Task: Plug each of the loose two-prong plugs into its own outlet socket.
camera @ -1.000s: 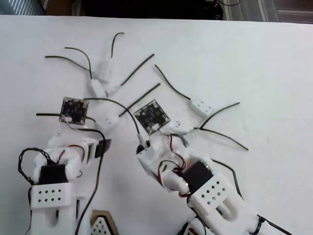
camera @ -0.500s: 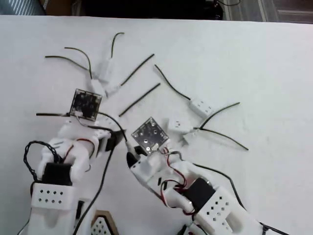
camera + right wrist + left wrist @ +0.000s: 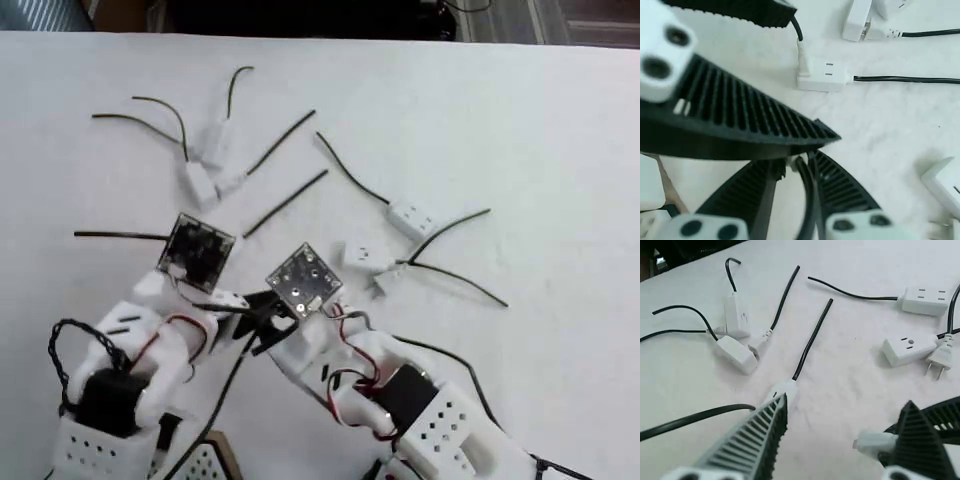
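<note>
Two pincers crowded together over the counter (image 3: 520,130): the left pincer (image 3: 845,405) gaped wide and empty, a seated plug (image 3: 785,389) just beside it; the right pincer (image 3: 799,165) was clamped on a second plug (image 3: 871,442). They could collide, knocking that plug askew; the nearest socket (image 3: 907,347) lay beyond.
</note>
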